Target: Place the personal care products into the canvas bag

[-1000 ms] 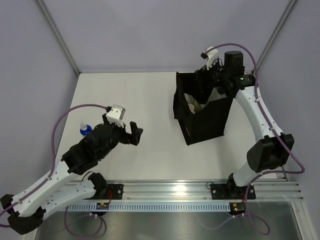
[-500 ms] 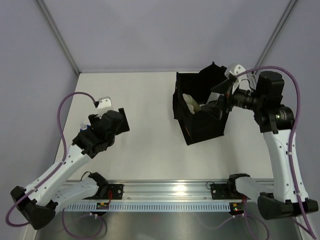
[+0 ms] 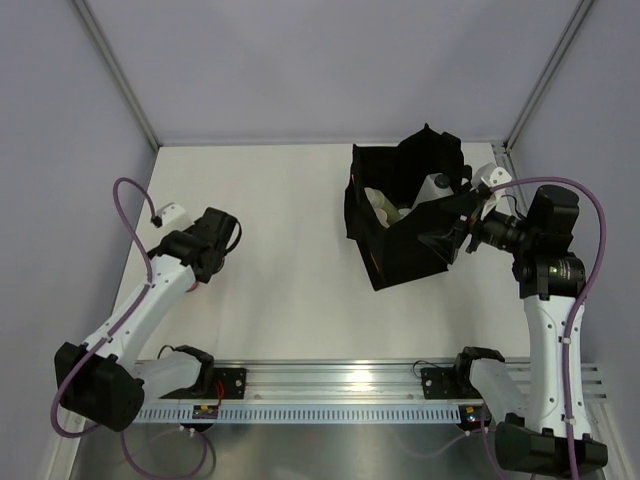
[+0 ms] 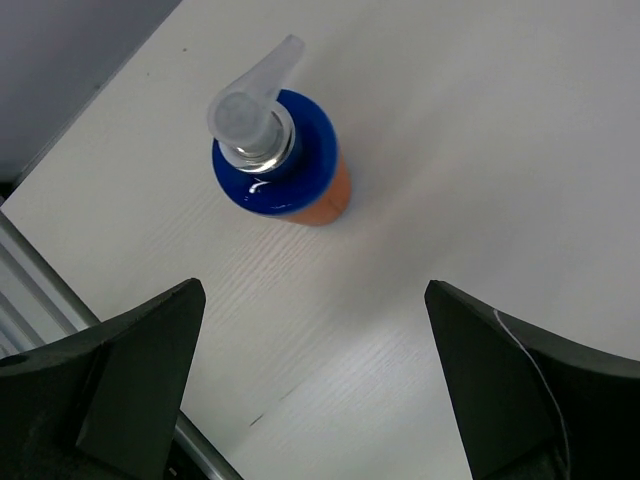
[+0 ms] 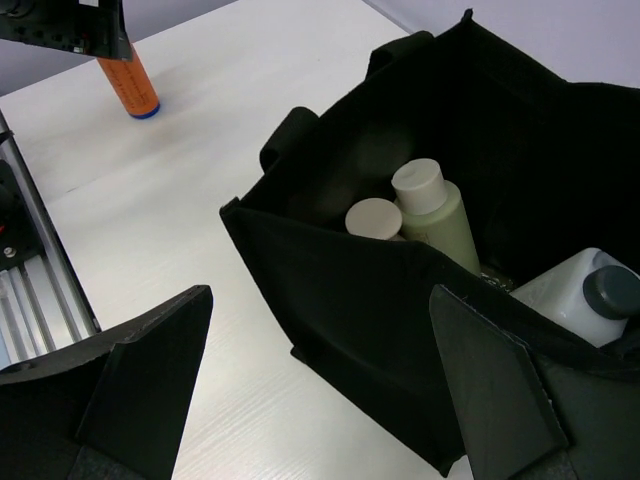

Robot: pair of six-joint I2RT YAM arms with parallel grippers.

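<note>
White tabletop [image 3: 290, 220] from above, black canvas bag [image 3: 405, 255] just before the right gripper [image 3: 447, 238]; left gripper [image 3: 207, 246] well apart. Left wrist: jaws spread wide, empty, orange pump bottle [image 4: 300, 175] upright just ahead. Right wrist: jaws wide, empty, over bag holding olive-green bottle [image 5: 445, 225], beige-capped bottle [image 5: 374, 218], white bottle [image 5: 560, 295].

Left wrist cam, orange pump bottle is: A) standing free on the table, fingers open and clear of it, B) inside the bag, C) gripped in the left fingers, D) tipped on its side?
A: the orange pump bottle stands on the table, with the left fingers spread wide and not touching it.
</note>
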